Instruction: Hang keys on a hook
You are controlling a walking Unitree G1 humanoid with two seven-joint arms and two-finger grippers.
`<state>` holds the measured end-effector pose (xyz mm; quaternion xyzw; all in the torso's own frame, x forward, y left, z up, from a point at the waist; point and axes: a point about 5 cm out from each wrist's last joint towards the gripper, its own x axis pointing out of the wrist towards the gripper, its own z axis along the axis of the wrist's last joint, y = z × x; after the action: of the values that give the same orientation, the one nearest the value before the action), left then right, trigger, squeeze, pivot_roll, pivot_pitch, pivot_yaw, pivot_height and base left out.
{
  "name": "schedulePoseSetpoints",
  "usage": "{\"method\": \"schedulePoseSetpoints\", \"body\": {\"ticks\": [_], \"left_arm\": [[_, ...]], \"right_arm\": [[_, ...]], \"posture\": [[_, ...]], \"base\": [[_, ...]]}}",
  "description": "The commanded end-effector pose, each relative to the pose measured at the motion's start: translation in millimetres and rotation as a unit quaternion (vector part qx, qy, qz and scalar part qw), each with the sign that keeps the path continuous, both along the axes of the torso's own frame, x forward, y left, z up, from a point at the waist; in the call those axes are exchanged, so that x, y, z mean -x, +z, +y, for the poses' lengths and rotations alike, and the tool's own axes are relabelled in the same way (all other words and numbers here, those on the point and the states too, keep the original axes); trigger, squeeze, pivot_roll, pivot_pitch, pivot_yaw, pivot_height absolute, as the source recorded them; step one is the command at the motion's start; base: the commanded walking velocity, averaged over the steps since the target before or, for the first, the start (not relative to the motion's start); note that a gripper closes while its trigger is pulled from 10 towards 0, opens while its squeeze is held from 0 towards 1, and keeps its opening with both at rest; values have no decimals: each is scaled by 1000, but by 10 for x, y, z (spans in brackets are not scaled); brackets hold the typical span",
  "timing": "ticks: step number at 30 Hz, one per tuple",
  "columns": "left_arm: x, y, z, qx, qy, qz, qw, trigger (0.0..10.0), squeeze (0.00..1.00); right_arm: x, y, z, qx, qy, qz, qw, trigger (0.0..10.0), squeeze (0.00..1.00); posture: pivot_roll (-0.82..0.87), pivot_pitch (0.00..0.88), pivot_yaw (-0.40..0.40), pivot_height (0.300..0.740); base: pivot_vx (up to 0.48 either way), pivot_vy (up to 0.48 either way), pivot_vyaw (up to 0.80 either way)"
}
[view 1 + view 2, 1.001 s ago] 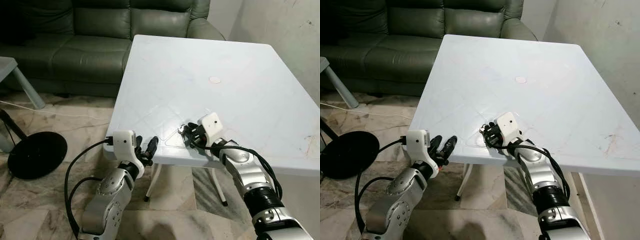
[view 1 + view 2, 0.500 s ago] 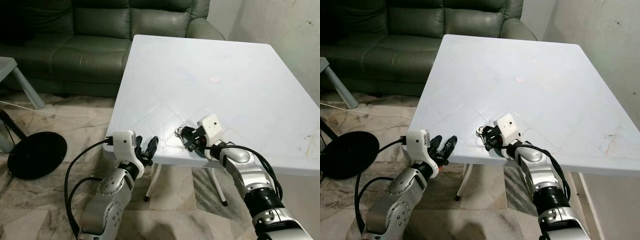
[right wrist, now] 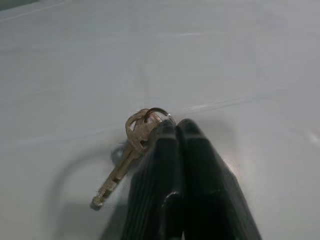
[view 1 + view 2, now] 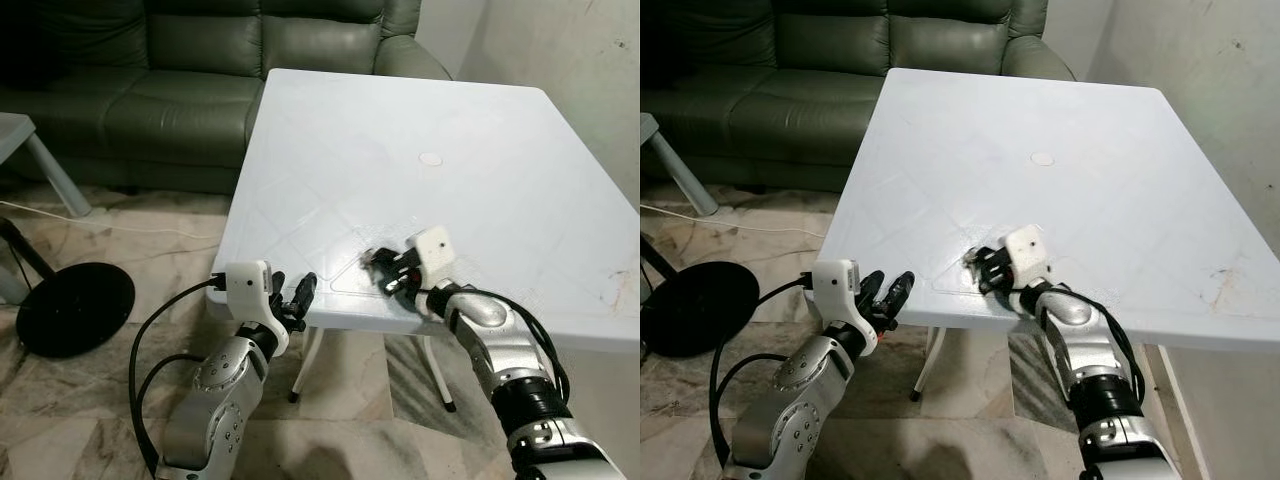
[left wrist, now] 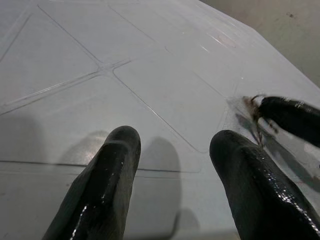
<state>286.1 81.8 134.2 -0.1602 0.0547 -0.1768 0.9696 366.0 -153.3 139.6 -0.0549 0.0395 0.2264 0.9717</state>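
The small metal keys on a ring (image 3: 134, 150) are held pinched between the closed black fingers (image 3: 160, 165) of the right gripper (image 4: 385, 268), just above the near edge of the white plastic worktop (image 4: 400, 120). The left gripper (image 4: 296, 296) is positioned at the worktop's near edge, just above its surface, with fingers (image 5: 100, 185) spread apart and empty.

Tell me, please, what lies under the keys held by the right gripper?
Bare white table lies under the keys, pinched by the right gripper; the fingertips cover part of the ring.
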Motion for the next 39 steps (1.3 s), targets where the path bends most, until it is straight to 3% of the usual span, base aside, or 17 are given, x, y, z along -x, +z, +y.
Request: {"method": "schedulePoseSetpoints", "body": {"ticks": [1, 4, 5, 6, 13, 14, 16, 19, 20, 21, 24, 29, 30, 34, 36, 38, 39], "left_arm": [[21, -5, -100, 20, -5, 9, 1000, 10000, 0], [15, -5, -102, 19, -5, 9, 1000, 10000, 0], [-14, 4, -109, 19, -6, 7, 1000, 10000, 0], [-29, 7, -110, 18, -6, 7, 1000, 10000, 0], [-162, 30, -84, 8, 4, 5, 1000, 10000, 0], [-224, 59, -71, 11, 7, -1, 1000, 10000, 0], [-269, 88, -64, 13, 9, -8, 1000, 10000, 0], [-330, 130, -62, 14, 11, -17, 1000, 10000, 0], [-375, 157, -69, 19, 12, -22, 1000, 10000, 0], [-375, 157, -69, 19, 12, -22, 1000, 10000, 0], [-439, 194, -79, 24, 15, -28, 999, 10000, 0], [-528, 256, -76, 34, 25, -38, 998, 10000, 0], [-544, 276, -66, 37, 29, -43, 998, 10000, 0], [-573, 291, -25, 44, 36, -48, 997, 10000, 0], [-576, 284, -6, 36, 37, -53, 997, 10000, 0], [-580, 268, 18, 29, 34, -55, 998, 10000, 0], [-585, 262, 33, 25, 34, -56, 998, 10000, 0]], "right_arm": [[-57, 0, -86, -15, -58, 19, 998, 0, 0], [-71, -2, -113, -27, -87, 25, 996, 0, 0], [-88, -45, -170, -54, -157, 57, 984, 0, 0], [-85, -67, -188, -62, -181, 69, 979, 0, 0], [-12, -209, -383, -42, -290, 111, 950, 0, 0], [10, -204, -444, -70, -294, 114, 946, 0, 0], [18, -158, -463, -124, -284, 106, 945, 0, 0], [3, -68, -551, -85, -307, 80, 944, 0, 0], [10, 72, -556, -90, -284, 34, 954, 0, 0], [10, 72, -556, -90, -284, 34, 954, 0, 0], [52, 215, -576, -49, -276, -32, 959, 0, 0], [179, 283, -447, -118, -230, -71, 963, 0, 0], [217, 303, -429, -148, -230, -84, 958, 0, 0], [299, 268, -370, -150, -227, -95, 958, 0, 0], [361, 240, -356, -123, -229, -107, 960, 0, 0], [435, 115, -360, -51, -215, -100, 970, 0, 0], [454, 73, -376, -68, -213, -84, 971, 0, 0]], "posture": [[77, 164, -67, 740], [75, 156, -65, 740], [73, 140, -63, 740], [73, 140, -63, 740], [61, 84, -59, 740], [52, 58, -58, 740], [52, 58, -58, 740], [39, 32, -55, 740], [23, 12, -51, 740], [23, 12, -51, 740], [21, 9, -50, 740], [13, 1, -57, 740], [16, 4, -58, 740], [18, 3, -57, 740], [21, 4, -58, 740], [21, 5, -60, 740], [21, 7, -60, 740]], "base": [[0, 0, 0], [0, 0, 0], [0, 0, 0], [0, 0, 0], [0, 0, 0], [0, 0, 0], [0, 0, 0], [0, 0, 0], [0, 0, 0], [0, 0, 0], [0, 0, 0], [0, 0, 0], [0, 0, 0], [0, 0, 0], [0, 0, 0], [0, 0, 0], [0, 0, 0]]}}
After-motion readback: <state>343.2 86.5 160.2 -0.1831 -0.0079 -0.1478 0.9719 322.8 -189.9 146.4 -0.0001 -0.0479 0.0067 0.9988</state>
